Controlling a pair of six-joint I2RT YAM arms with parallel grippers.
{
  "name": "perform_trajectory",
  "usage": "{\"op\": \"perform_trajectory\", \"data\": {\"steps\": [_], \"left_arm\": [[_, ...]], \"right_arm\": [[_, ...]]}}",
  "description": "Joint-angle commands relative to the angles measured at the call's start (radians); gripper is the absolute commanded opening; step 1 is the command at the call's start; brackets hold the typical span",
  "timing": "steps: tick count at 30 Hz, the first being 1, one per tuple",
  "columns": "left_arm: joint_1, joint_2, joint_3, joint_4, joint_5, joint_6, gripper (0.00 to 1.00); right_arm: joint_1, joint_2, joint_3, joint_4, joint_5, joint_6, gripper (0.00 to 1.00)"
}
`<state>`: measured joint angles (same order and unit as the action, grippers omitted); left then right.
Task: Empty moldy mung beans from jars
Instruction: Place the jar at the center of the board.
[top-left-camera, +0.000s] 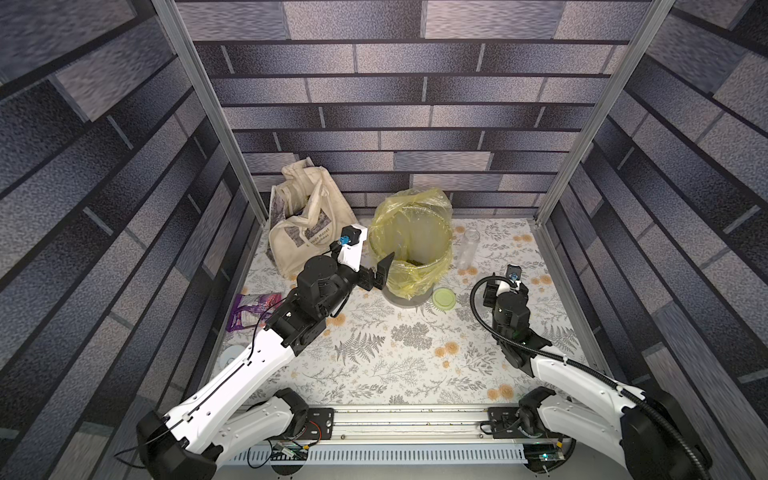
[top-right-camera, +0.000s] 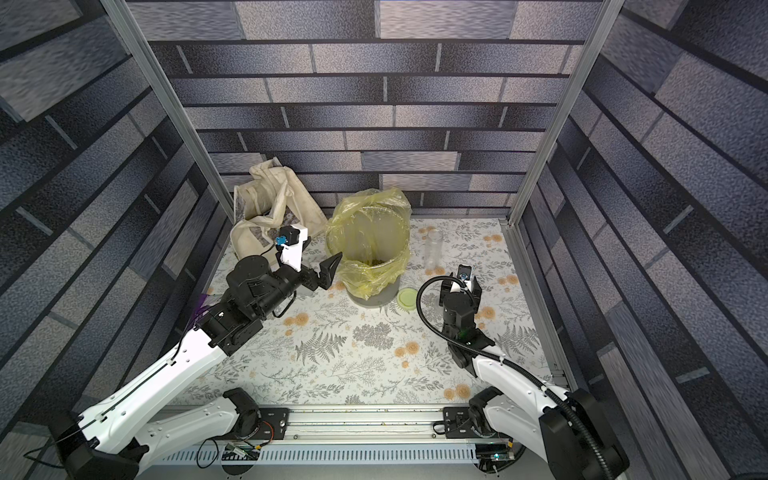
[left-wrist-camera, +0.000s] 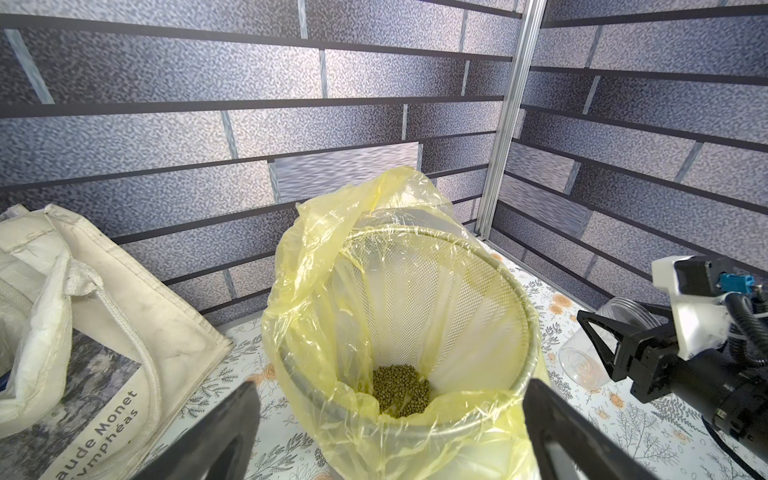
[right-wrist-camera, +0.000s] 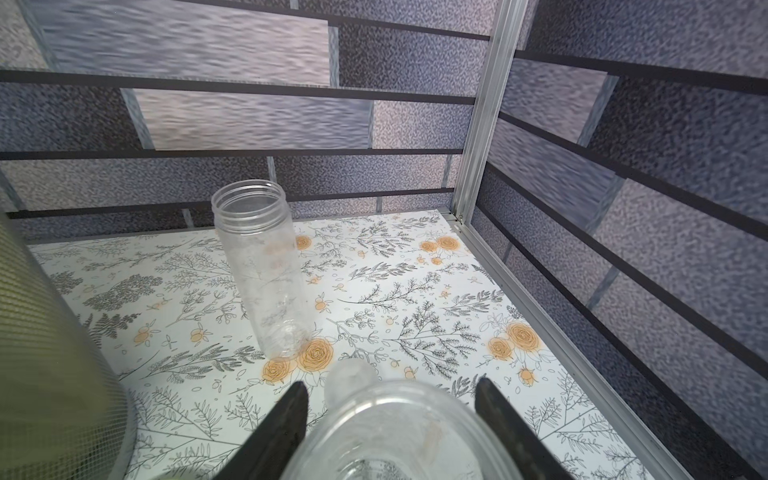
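Gripping the wide jar (right-wrist-camera: 399, 432), the right end effector (right-wrist-camera: 390, 384) sits near the right edge of the surface (top-left-camera: 395, 365); the left end effector (left-wrist-camera: 392, 385) gapes released beside the bin (left-wrist-camera: 498, 266), mung beans (left-wrist-camera: 401, 390) pooled inside

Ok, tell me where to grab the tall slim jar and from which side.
Grip the tall slim jar across its smooth mid-body, below the threaded neck, coming in level from the front. It stands upright and open-mouthed, with the bin on its left. The right gripper would first have to put down the wide jar.
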<state>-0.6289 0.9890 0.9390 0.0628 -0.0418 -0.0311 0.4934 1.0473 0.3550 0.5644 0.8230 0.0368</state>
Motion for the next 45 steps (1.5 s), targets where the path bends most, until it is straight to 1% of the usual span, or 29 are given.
{"op": "perform_trajectory", "data": {"steps": [1,2,4,11,14,18,24,33,39,45], "left_arm": [[0.011,-0.019,-0.021,0.02,-0.008,-0.016,1.0],[0.013,-0.021,-0.026,0.019,-0.01,-0.015,1.0],[0.019,-0.027,-0.036,0.026,-0.011,-0.013,1.0],[0.037,-0.017,-0.044,0.031,-0.003,-0.024,1.0],[0.041,-0.012,-0.051,0.041,0.01,-0.028,1.0],[0.05,-0.008,-0.067,0.072,0.053,-0.009,1.0],[0.064,-0.004,-0.062,0.063,0.054,-0.009,1.0],[0.088,0.012,-0.066,0.075,0.06,-0.016,1.0],[0.105,0.027,-0.066,0.08,0.074,-0.023,1.0],[0.118,0.033,-0.071,0.085,0.08,-0.027,1.0]], "right_arm": [[-0.03,0.051,-0.028,0.117,0.022,0.021,0.24],[-0.037,0.068,-0.029,0.13,0.015,0.021,0.24],[-0.046,0.101,-0.021,0.144,-0.037,0.024,0.24],[-0.047,0.154,0.065,0.086,-0.226,0.092,0.2],[-0.046,0.202,0.095,0.09,-0.265,0.103,0.2],[-0.046,0.293,0.116,0.153,-0.297,0.118,0.2],[-0.044,0.384,0.128,0.242,-0.28,0.145,0.2],[-0.037,0.485,0.165,0.297,-0.279,0.164,0.21],[-0.036,0.554,0.206,0.29,-0.274,0.168,0.22],[-0.035,0.593,0.224,0.29,-0.272,0.185,0.27]]}}
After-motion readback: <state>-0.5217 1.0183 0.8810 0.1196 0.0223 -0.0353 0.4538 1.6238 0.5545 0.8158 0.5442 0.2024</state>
